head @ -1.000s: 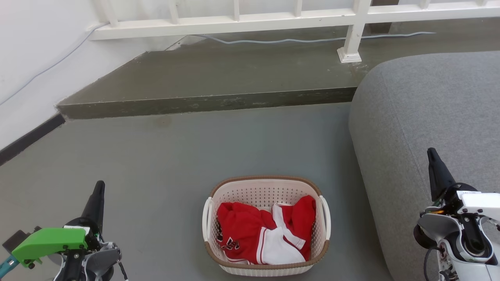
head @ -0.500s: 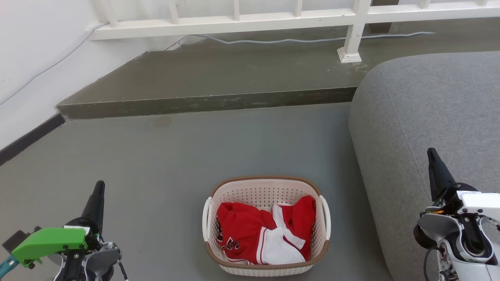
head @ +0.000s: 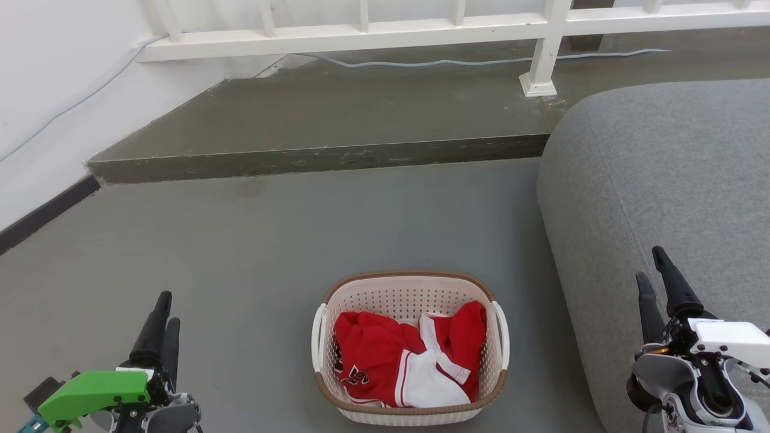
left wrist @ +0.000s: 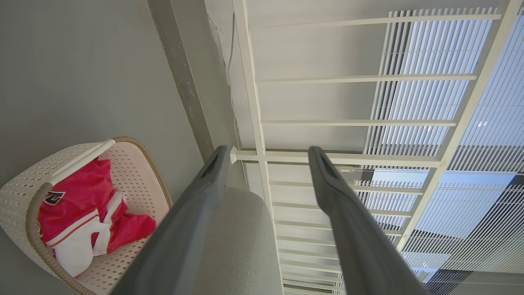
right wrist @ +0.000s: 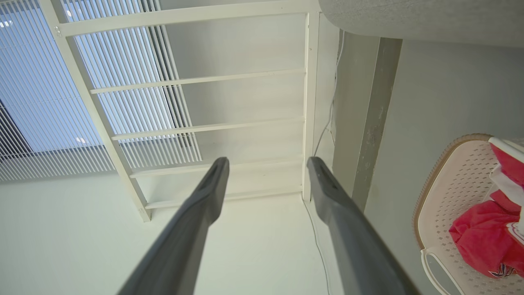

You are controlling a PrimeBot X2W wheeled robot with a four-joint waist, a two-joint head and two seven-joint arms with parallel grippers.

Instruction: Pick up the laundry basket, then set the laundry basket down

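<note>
The laundry basket [head: 410, 294], cream-white with a brown rim and white side handles, stands on the grey floor at bottom centre of the head view. A red and white garment [head: 391, 358] lies inside it. My left gripper [head: 168, 308] hangs open to the basket's left, well apart from it. My right gripper [head: 649, 263] is open to the basket's right, in front of the grey couch. In the left wrist view the left gripper [left wrist: 268, 149] holds nothing, and the basket [left wrist: 137, 176] lies at lower left. The right wrist view has the open right gripper [right wrist: 268, 160] and the basket [right wrist: 452, 184] at its right edge.
A large grey couch [head: 668, 168] fills the right side, close to the basket. A raised concrete step [head: 319, 157] crosses the floor ahead, with a white railing [head: 421, 30] and a cable [head: 481, 60] beyond it. A white wall [head: 48, 90] bounds the left.
Both grippers have dropped lower in the head view and edged toward the basket. Each now shows two fingers where one showed before. The basket has not moved.
</note>
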